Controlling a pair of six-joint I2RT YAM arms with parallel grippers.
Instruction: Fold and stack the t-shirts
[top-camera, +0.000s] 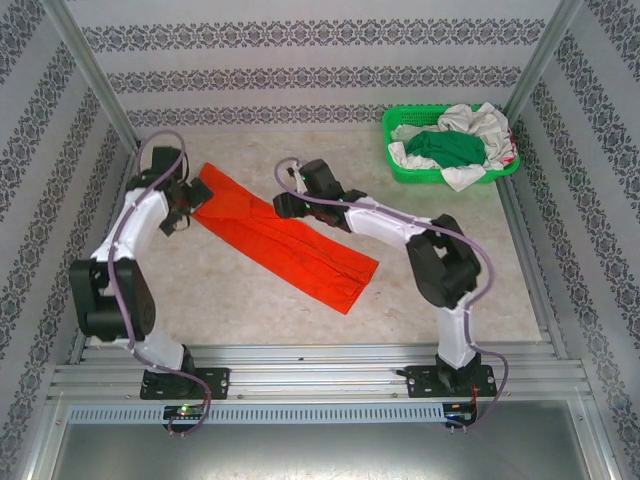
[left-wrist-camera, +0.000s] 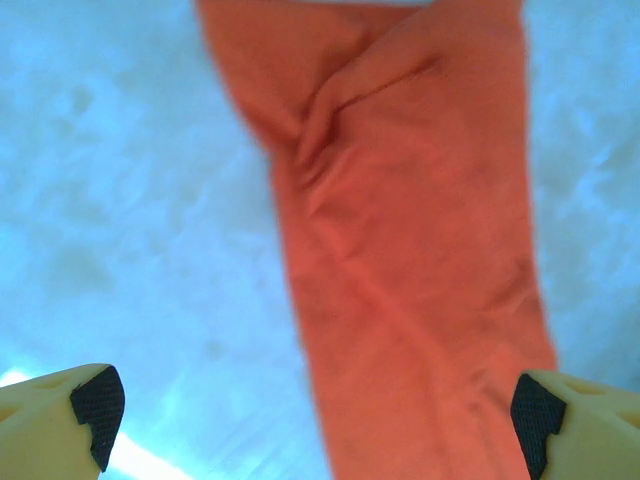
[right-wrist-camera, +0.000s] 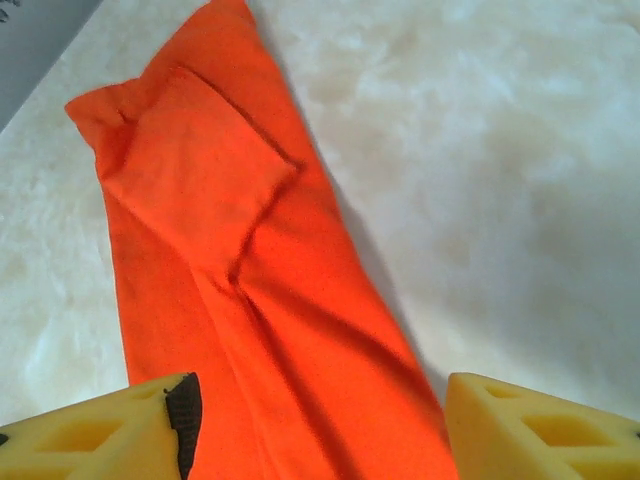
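The left pincer (left-wrist-camera: 312, 410) and right pincer (right-wrist-camera: 318, 420) both gape wide over the orange t-shirt (top-camera: 300, 250), apparently a lengthwise-folded strip. Pinch every layer at one end, then fold across evenly.

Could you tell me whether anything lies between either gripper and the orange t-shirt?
Nothing visible does. The left gripper and the right gripper, both open, hang directly over the orange t-shirt, with nothing lying on the cloth beneath them.

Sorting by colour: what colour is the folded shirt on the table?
A bright orange-red cloth t-shirt; right wrist view shows it best.
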